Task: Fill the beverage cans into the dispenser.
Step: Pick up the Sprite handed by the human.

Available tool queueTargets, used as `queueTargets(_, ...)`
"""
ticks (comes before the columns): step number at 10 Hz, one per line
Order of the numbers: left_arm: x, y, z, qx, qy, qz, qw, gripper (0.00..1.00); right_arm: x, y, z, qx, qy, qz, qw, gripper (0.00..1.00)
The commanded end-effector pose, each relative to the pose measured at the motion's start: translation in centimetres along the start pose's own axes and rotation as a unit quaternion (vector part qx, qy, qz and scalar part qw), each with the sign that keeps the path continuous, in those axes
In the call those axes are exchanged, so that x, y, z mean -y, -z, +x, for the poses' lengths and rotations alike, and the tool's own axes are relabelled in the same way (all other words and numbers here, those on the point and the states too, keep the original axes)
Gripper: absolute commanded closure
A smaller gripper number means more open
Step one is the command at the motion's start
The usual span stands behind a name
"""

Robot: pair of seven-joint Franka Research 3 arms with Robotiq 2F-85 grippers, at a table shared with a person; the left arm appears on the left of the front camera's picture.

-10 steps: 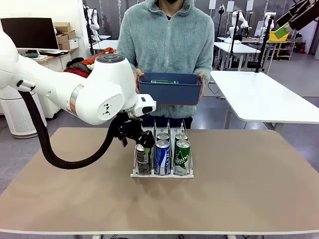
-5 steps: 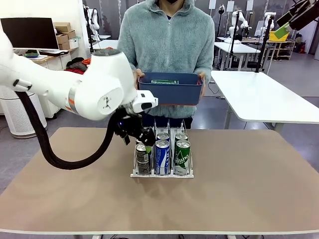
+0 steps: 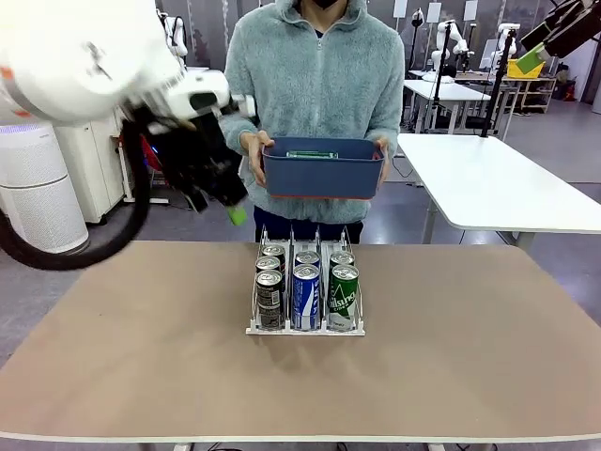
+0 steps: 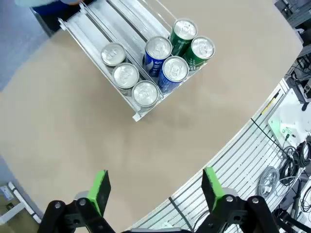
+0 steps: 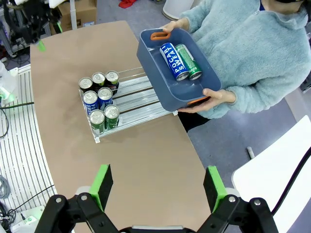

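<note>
Dispenser (image 3: 282,331) sits on the table (image 3: 470,357) with seven beverage cans (image 3: 306,296) standing in it: three dark on the left, two blue in the middle, two green on the right. Person holds a dark blue bin (image 3: 321,178) just behind it, with a Pocari Sweat can (image 5: 174,60) and a green can (image 5: 188,62) lying inside. Left gripper (image 4: 155,189) and right gripper (image 5: 158,187) both hang up high, jaws wide apart, empty.

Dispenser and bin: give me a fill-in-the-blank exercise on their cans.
The dispenser holds ___ cans in all.
The cans in its middle lane are ___.
The bin in the person's hands holds ___ loose cans.
The left gripper stands ___, holding nothing.
Missing: seven; blue; two; open.
</note>
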State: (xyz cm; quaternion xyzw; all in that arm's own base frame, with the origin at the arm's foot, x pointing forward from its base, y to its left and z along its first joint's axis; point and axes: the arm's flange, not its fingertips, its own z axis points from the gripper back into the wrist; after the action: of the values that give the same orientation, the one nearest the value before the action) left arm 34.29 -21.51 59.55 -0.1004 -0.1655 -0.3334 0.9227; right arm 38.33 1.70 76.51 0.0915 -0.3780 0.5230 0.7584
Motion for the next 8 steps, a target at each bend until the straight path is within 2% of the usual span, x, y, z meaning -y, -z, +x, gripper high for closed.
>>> queueTargets(1,-0.9,-3.2,-0.3,0.015,0.028,0.021,0.999,0.0,-0.1,0.0,-0.1,-0.002,-0.001,0.0,1.0,0.0)
queueTargets(2,-0.6,-5.3,-0.3,0.025,0.04,0.029,0.998,0.0,-0.1,0.0,-0.1,-0.002,-0.001,0.0,1.0,0.0)
queueTargets(3,-0.7,-7.4,-0.7,0.015,0.06,0.042,0.997,0.0,-0.1,0.0,-0.1,-0.002,-0.001,0.0,1.0,0.0)
queueTargets(5,-2.0,-11.2,-1.6,0.056,0.093,0.051,0.993,0.0,-0.1,0.0,-0.1,-0.002,-0.001,0.0,1.0,0.0)
queueTargets(8,-3.2,-15.0,-2.4,0.067,0.103,0.043,0.991,0.0,-0.1,0.0,-0.1,-0.002,-0.001,0.0,1.0,0.0)
